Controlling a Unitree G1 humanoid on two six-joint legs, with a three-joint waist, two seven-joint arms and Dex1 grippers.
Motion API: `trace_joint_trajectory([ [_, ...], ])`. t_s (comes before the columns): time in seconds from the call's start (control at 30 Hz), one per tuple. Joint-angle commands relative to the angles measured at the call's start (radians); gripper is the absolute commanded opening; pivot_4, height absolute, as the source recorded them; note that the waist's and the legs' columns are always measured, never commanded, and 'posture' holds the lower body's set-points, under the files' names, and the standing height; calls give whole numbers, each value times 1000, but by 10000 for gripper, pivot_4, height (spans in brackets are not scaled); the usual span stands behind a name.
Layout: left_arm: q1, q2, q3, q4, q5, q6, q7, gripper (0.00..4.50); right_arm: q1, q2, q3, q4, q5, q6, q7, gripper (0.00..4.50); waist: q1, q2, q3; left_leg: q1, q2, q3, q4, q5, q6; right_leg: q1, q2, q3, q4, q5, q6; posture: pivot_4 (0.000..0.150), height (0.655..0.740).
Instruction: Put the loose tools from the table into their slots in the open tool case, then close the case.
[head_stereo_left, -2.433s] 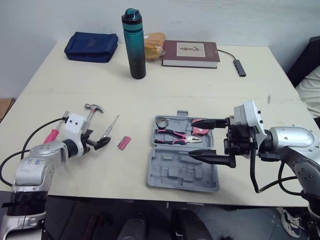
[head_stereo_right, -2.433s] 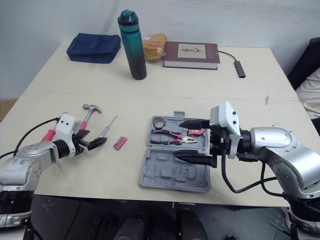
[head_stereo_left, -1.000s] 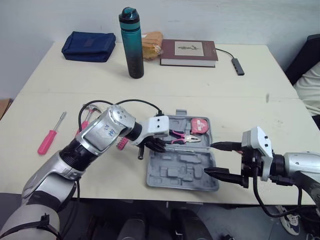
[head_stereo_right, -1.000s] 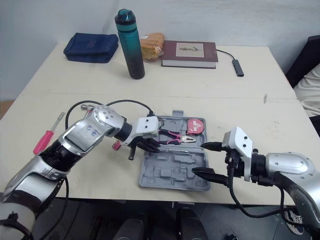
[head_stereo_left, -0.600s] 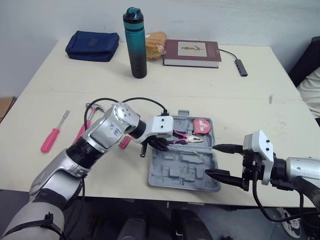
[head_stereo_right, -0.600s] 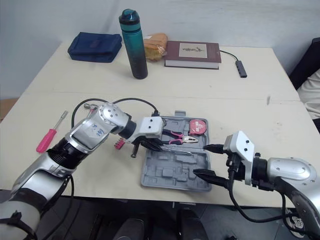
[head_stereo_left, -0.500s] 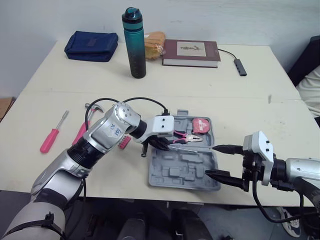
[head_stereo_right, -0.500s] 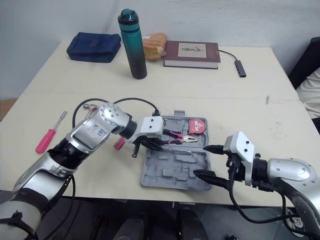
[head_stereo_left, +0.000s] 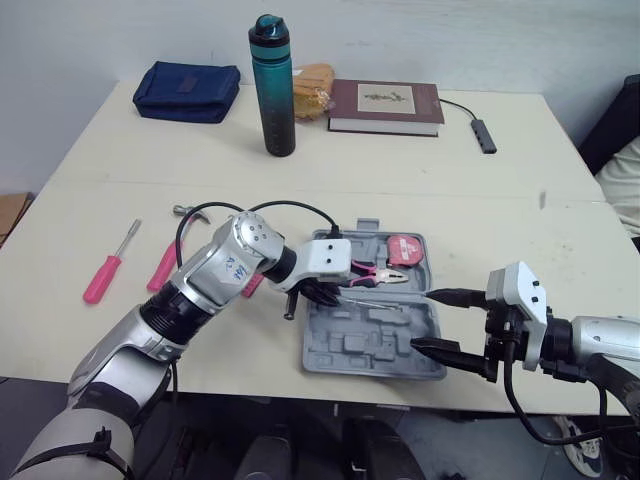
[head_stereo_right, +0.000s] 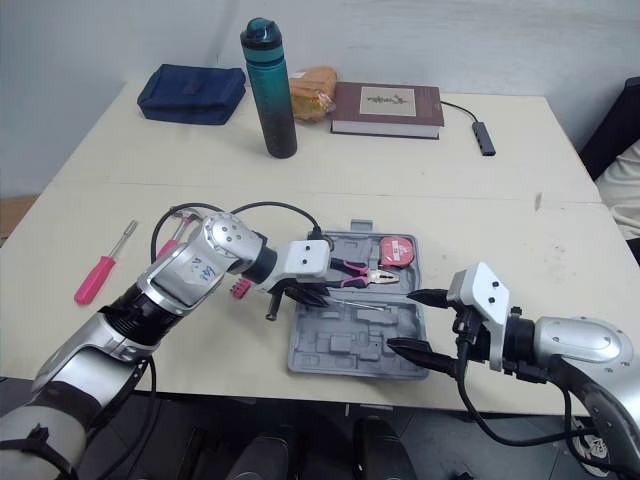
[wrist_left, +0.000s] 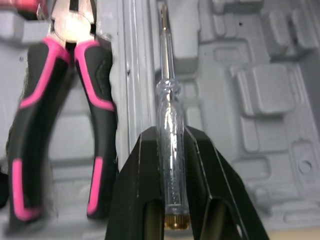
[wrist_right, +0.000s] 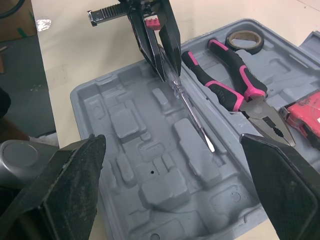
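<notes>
**Pinching a clear screwdriver (wrist_left: 168, 102)**

Eye view: the left gripper (head_stereo_left: 322, 293) is holding it over the open tool case (head_stereo_left: 370, 345); the right gripper (head_stereo_left: 422, 320) is hanging spread. Left wrist view: transparent handle, brass cap. Right wrist view: slim steel shaft.

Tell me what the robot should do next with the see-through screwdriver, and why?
Probably lower it a little and open the jaws. The left gripper is shut on the clear screwdriver, which lies over the tool case beside the pliers, so it seems ready to set down.
</notes>
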Motion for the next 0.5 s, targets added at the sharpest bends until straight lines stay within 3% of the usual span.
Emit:
trace_joint_trajectory([
  [0.03, -8, -3, -7, 15, 39, 13, 6, 181, 1, -4, -48, -38, 15, -7, -2, 45000, -1, 0, 0, 0, 0, 0, 0, 0, 0, 0, 0, 0, 0, 0, 0, 1500, 7400],
  [0.47, 2, -18, -27, -31, 45, 97, -19, 181, 5, 5, -42, -33, 2, -18, -11, 45000, -2, 0, 0, 0, 0, 0, 3, 0, 1, 0, 0, 0, 3, 0, 0, 1500, 7400],
  [0.5, -4, -16, -19, -41, 38, 111, -22, 4859, 6, 7, -40, -33, 2, -19, -11, 45000, -2, 0, 0, 0, 0, 0, 3, 0, 1, 0, 0, 0, 3, 0, 0, 1500, 7400],
])
